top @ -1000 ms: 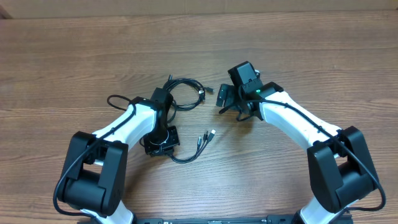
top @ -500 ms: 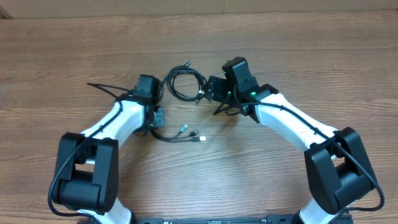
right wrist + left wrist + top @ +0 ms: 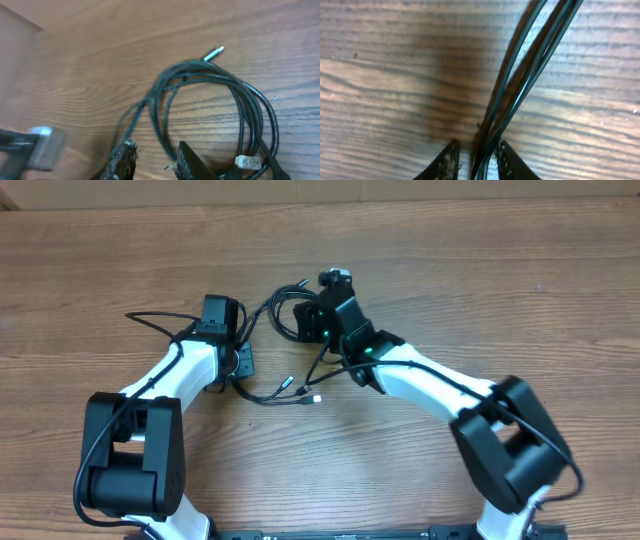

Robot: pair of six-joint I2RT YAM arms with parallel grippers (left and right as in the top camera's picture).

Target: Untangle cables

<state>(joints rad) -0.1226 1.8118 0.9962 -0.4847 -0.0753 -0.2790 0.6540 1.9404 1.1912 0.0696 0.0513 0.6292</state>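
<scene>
The cables (image 3: pixel 196 66) lie loosely coiled at the upper centre of the overhead frame, with the plug ends (image 3: pixel 300 392) trailing below. The left gripper (image 3: pixel 479 162) has its jaws slightly apart around several strands. The right gripper (image 3: pixel 156 157) has its jaws narrowly apart, with nothing between them, near the coil.

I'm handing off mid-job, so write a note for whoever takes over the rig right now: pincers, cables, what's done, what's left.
Left pincer: fingertips close either side of a bundle of cable strands; can't tell if it clamps them.
Right pincer: fingertips are empty, near the coiled cable.
Cables: the coil lies on the table between the arms; loose plug ends lie nearer the bases.
Done: nothing visibly separated.
Left: draw the strands apart and lay each cable out by itself.
</scene>
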